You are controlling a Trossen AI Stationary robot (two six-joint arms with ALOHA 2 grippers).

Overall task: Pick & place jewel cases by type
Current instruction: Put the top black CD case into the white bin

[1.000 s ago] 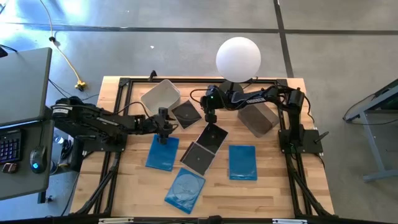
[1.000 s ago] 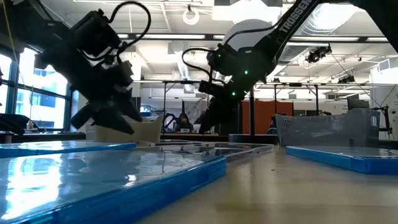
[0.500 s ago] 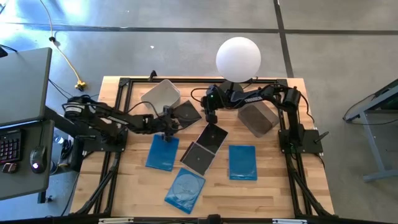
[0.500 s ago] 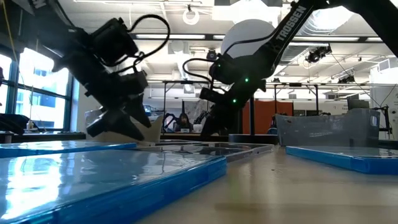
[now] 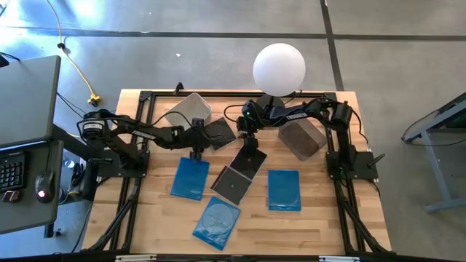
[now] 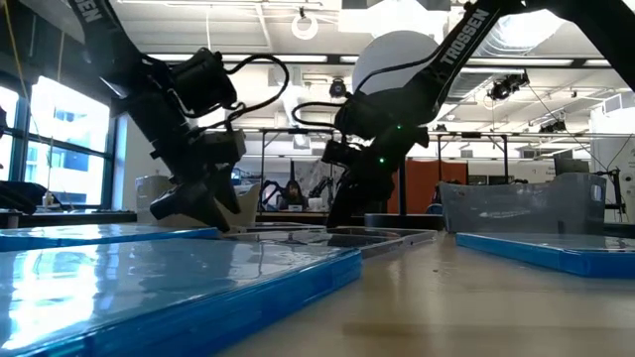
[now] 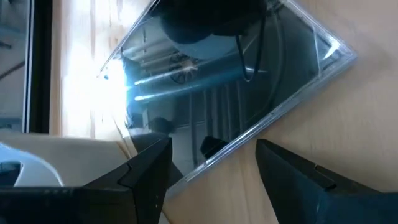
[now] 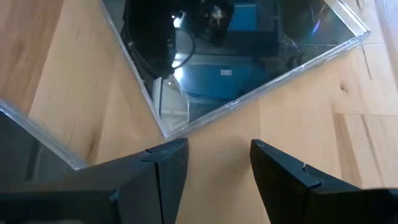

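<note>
- While glare slides over its glossy lid, the squarish dark plastic jewel case [image 5: 218, 132] lies flat on the wooden table [image 5: 320, 211], at eleven o'clock from centre.
- Left gripper [image 5: 196, 149] hangs at that case's seven o'clock edge, fingers spread, holding nothing.
- Right gripper [image 5: 248, 137] hovers with jaws apart over bare wood beside that same case [image 5: 248, 161].

Pale bin [image 5: 188, 110], grey bin [image 5: 302, 138], wood tbl [image 5: 320, 218]
</note>
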